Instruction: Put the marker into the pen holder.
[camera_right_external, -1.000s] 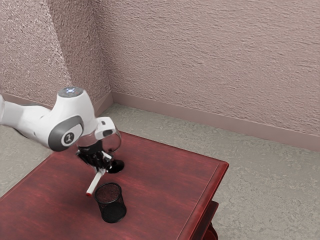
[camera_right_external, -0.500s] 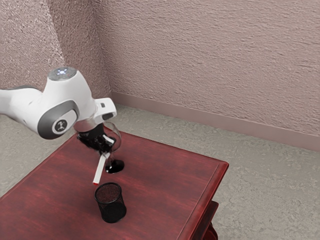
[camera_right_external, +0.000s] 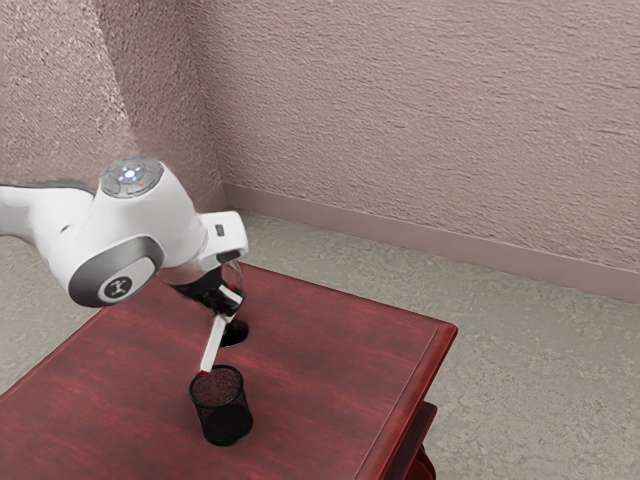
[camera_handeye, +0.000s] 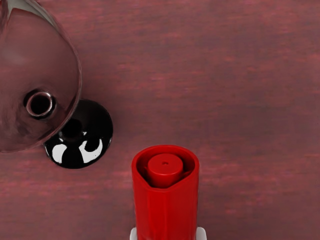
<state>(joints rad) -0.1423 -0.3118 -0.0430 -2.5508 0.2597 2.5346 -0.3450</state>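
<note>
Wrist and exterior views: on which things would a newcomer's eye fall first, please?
Probably the marker, its red end large in the wrist view. Near it stands a clear glass. In the exterior view, the white arm reaches from that view's left, above the black holder.

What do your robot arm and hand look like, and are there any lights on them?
My arm is smooth, shiny white and rounded. It has a round grey cap with small bluish-white lights, and a dark grey oval patch with a little pale mark in it. At the end is my small black gripper.
</note>
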